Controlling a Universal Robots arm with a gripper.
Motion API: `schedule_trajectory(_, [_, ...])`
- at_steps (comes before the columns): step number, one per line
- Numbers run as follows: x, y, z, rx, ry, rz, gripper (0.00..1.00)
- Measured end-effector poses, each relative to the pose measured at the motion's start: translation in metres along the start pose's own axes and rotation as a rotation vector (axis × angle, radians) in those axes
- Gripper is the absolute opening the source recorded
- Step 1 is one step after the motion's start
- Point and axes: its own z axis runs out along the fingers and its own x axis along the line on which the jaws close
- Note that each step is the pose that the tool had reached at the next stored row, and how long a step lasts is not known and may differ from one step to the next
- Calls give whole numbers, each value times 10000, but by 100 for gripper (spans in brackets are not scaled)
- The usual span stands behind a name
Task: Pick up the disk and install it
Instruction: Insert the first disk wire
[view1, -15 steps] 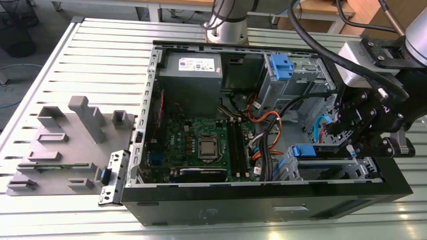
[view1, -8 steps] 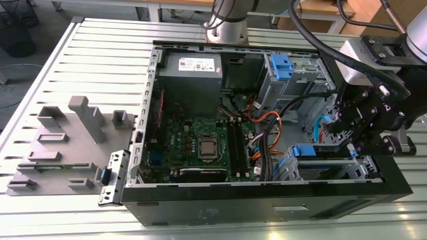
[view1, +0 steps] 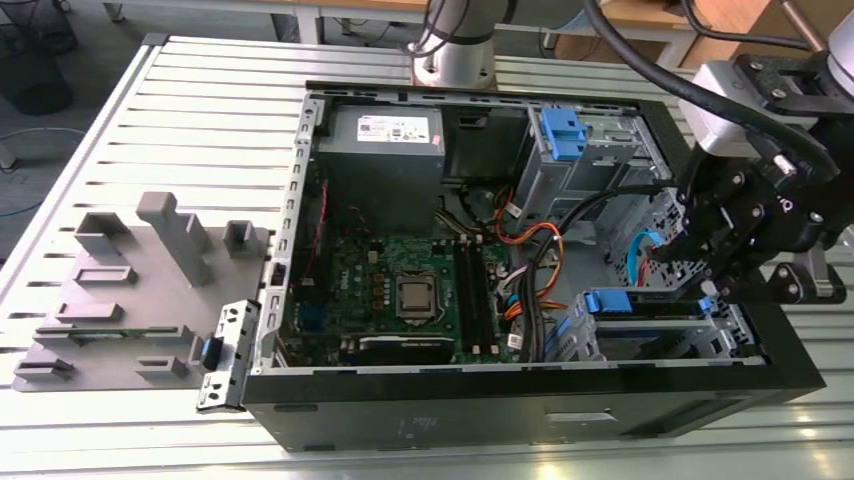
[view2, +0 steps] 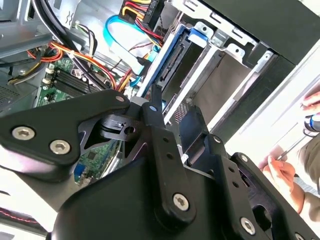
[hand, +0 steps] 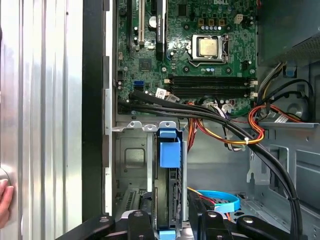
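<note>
The gripper (hand: 170, 217) hung over the drive cage (hand: 131, 160) in the near corner of the open computer case (view1: 507, 412), at the exterior view's right. The disk (hand: 169, 151) stood on edge in that cage, directly under the gripper and in line with it. In the first wrist view its thin dark edge and blue frame ran straight out from the gripper towards the circuit board (hand: 200, 45). The long axis therefore pointed to the exterior view's left, and the gripper straddled the right-hand end. The jaws sat one on each side of that end, but I could not tell whether they pinched the disk or stood just off it.

Room was tight. The cage's metal walls lay just beside both flat faces of the disk, so the only free line I judged open was along its length or straight up. A bundle of black cables (hand: 225, 122) crossed just beyond the blue tab at the disk's far end. A blue flat cable (hand: 220, 200) curled on the case floor on the far side of the cage. The black case wall ran close along the near side.

A person's hand (view2: 280, 170) rested outside the case by the table (view1: 200, 120) edge (well apart from the cage).
</note>
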Motion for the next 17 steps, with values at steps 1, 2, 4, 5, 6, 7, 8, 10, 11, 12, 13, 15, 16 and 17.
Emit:
schedule_trajectory(1, [-5,0,0,0,-1,0,42])
schedule_trajectory(2, [-14,0,-1,0,2,0,42])
schedule_trajectory(4, [-48,0,2,0,3,0,42])
schedule_trajectory(5, [-65,1,3,0,3,0,42])
schedule_trajectory(6, [-82,1,5,0,2,-1,42])
schedule_trajectory(7, [-99,1,7,0,1,0,42])
schedule_trajectory(8, [-115,1,9,0,2,0,42])
schedule_trajectory(10, [-144,2,14,0,3,0,42])
schedule_trajectory(11, [-159,2,18,0,3,-1,42])
schedule_trajectory(12, [-174,2,23,0,2,0,42])
schedule_trajectory(13, [-185,2,29,0,2,0,42])
schedule_trajectory(15, [-195,-2,44,0,1,0,42])
schedule_trajectory(16, [-199,-9,52,1,1,1,42])
schedule_trajectory(17, [-203,-21,58,0,0,1,42])
